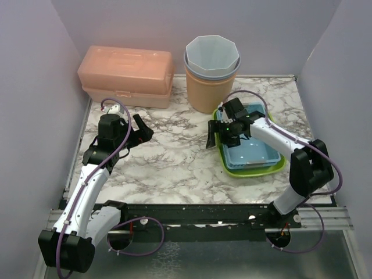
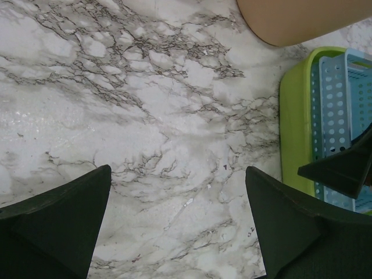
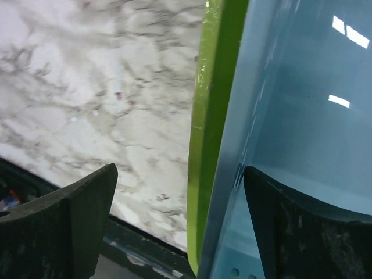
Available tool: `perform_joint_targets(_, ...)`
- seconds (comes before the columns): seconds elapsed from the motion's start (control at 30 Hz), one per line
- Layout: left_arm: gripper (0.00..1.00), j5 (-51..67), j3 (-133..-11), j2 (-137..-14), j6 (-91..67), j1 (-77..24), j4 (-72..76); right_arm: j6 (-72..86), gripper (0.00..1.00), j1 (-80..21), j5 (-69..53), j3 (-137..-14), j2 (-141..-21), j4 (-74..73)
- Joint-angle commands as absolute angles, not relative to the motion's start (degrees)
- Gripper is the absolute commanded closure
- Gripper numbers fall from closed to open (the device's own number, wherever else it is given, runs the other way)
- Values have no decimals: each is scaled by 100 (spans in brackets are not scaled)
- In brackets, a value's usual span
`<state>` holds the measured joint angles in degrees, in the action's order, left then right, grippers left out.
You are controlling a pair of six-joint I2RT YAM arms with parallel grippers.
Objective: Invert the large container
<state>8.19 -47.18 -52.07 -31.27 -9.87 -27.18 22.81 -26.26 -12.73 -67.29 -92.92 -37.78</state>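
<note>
Table (image 1: 174,165): white marble with grey veins, filling the middle of the overhead view, with grey walls on three sides.
Pink box (image 1: 127,75): lidded and shut, at the upper left corner of the table against the back wall.
Tan bin (image 1: 206,93): upright at the upper middle, with pale blue buckets (image 1: 212,52) nested in its mouth.
Green tray (image 1: 278,168): the large container, right of centre, flat on the table with its open side up, just in front of the tan bin.
Blue basket (image 1: 256,154): nested inside the green tray, also open side up, with holes in its end wall and a smooth floor.
Right claw (image 3: 181,192): released, jaws spread wide and straddling the left edge of the green tray. One finger is outside over the marble and the other is inside the blue basket. Both rims run up between them, and neither finger presses on a rim.
Left claw (image 1: 143,129): released, jaws wide apart over bare marble left of centre, well apart from the green tray and grasping nothing.
</note>
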Motion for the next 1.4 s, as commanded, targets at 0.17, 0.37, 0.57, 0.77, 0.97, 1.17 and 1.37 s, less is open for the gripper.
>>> perform_joint_targets(0.17, 1, 952, -4877, -5223, -3185, -976, -2829, 2874, 6, -3786, -2232, -7868, -10048, -3307)
perform_joint_targets(0.37, 1, 952, -4833, -5162, -3204, -976, -2856, 2829, 6, -3867, -1948, -7834, -9752, -3142)
perform_joint_targets(0.57, 1, 1124, -4853, -5266, -3159, -976, -2849, 2529, 7, -3872, -1730, -7537, -9185, -3135)
perform_joint_targets(0.77, 1, 1316, -4808, -5299, -3111, -982, -2854, 1706, 8, -3867, -633, -6571, -7972, -2754)
perform_joint_targets(0.97, 1, 1631, -4670, -5509, -3162, -990, -2679, 2238, 1, -3868, 507, -5400, -6274, -1976)
perform_joint_targets(1.17, 1, 1662, -4579, -6051, -3186, -1413, -2498, 5292, 0, -3863, 1271, -3629, -4749, -1294)
perform_joint_targets(1.37, 1, 1437, -4423, -6245, -3491, -1990, -2047, 7022, 17, -3867, 833, -2127, -3694, 508)
